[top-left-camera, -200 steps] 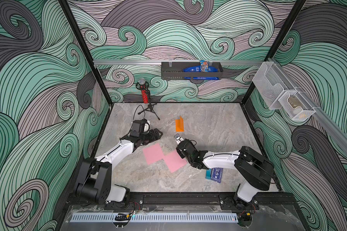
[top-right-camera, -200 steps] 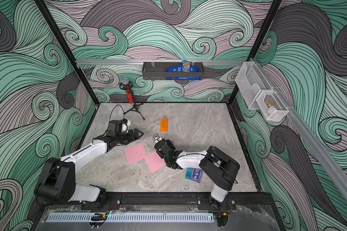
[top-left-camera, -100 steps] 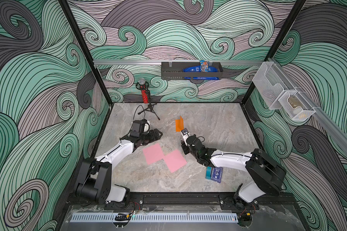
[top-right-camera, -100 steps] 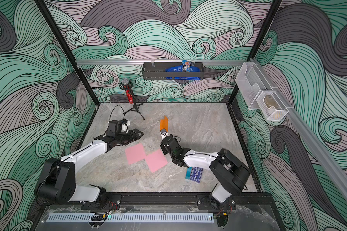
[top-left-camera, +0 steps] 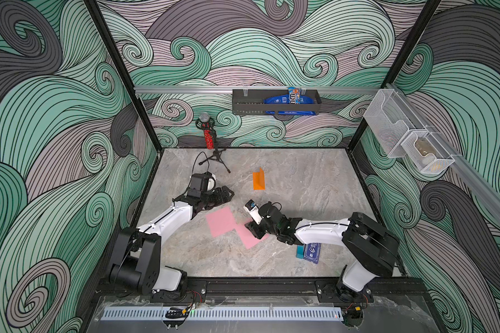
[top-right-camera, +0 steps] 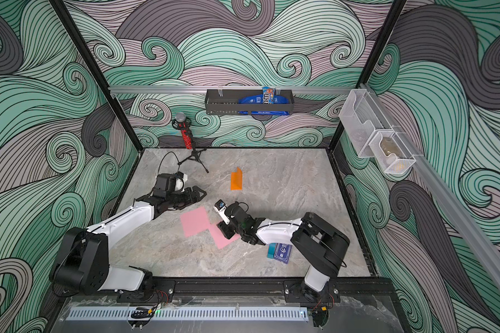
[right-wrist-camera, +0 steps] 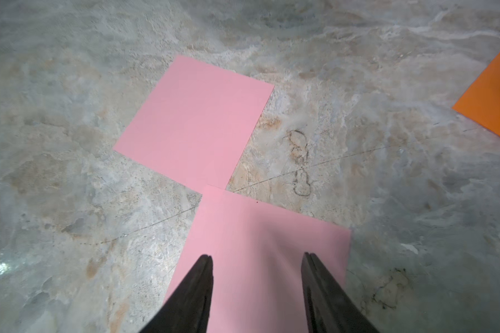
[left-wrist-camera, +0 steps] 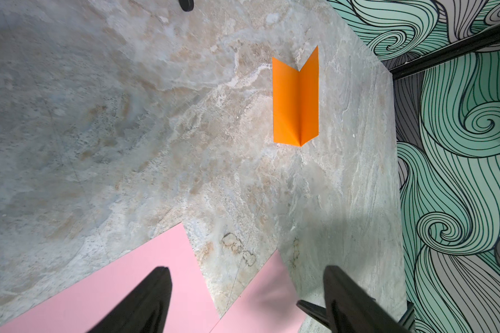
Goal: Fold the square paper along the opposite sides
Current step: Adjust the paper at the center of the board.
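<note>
Two pink square papers lie flat on the table, meeting at one corner. In both top views, one square paper (top-left-camera: 221,221) (top-right-camera: 195,221) lies to the left and the other pink square paper (top-left-camera: 247,240) (top-right-camera: 221,243) sits nearer the front. My right gripper (top-left-camera: 253,229) (right-wrist-camera: 257,256) is open, low over the nearer sheet (right-wrist-camera: 260,227), with nothing between its fingers. The left sheet (right-wrist-camera: 197,121) lies beyond it. My left gripper (top-left-camera: 228,193) (left-wrist-camera: 246,269) is open and empty, hovering just behind the left sheet (left-wrist-camera: 127,288).
An orange paper (top-left-camera: 258,180) (left-wrist-camera: 295,98), folded and half sprung open, lies further back. A blue card box (top-left-camera: 309,253) rests under the right arm. A microphone on a tripod (top-left-camera: 210,138) stands at the back left. A black wall basket (top-left-camera: 274,102) hangs behind.
The right gripper swung back toward the orange paper half a second ago and has now come forward and down over the nearer pink sheet. The left arm and the papers stayed still.
</note>
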Action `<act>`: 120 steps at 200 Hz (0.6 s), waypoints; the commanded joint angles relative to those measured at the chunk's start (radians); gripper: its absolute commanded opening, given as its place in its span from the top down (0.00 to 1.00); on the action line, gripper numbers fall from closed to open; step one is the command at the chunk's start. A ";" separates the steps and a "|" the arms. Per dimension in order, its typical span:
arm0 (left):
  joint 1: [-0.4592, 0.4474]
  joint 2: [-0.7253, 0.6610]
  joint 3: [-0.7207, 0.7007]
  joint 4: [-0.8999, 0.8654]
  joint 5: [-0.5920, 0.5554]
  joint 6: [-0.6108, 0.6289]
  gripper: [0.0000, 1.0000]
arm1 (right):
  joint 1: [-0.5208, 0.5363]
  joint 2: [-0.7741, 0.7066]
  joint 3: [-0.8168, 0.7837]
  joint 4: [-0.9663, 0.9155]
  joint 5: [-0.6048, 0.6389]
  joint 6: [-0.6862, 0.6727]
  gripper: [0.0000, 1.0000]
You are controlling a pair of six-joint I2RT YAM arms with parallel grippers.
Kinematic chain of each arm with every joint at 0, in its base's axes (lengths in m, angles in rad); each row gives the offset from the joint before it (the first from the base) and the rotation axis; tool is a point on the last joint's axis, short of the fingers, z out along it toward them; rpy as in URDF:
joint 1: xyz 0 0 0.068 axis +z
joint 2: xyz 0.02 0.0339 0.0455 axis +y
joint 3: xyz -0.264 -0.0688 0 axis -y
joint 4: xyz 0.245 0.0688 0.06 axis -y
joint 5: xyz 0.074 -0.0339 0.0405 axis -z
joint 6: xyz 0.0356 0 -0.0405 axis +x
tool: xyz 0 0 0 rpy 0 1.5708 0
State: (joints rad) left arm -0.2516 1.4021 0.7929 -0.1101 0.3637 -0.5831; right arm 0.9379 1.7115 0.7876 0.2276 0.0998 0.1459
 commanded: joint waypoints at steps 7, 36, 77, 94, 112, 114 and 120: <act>-0.008 -0.025 -0.016 -0.013 -0.009 0.021 0.15 | 0.004 0.086 0.057 -0.067 0.110 0.021 0.50; -0.012 -0.017 -0.025 -0.009 -0.011 0.021 0.15 | 0.004 0.127 0.070 -0.071 0.197 0.044 0.50; -0.015 -0.011 -0.024 -0.010 -0.014 0.023 0.15 | -0.010 0.105 0.006 -0.113 0.333 0.184 0.55; -0.024 -0.001 -0.021 -0.010 -0.012 0.020 0.15 | -0.028 0.109 0.000 -0.180 0.383 0.274 0.54; -0.044 0.009 -0.018 -0.011 -0.018 0.015 0.15 | -0.042 0.110 0.001 -0.200 0.411 0.327 0.54; -0.048 0.009 -0.017 -0.011 -0.019 0.014 0.15 | -0.045 0.109 0.003 -0.201 0.410 0.333 0.54; -0.057 0.011 -0.018 -0.009 -0.020 0.011 0.15 | -0.053 0.107 0.006 -0.203 0.401 0.344 0.54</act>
State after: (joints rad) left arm -0.2775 1.4033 0.7647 -0.1127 0.3592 -0.5831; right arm 0.9150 1.8133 0.8211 0.1535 0.4255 0.3771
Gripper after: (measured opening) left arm 0.850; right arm 0.464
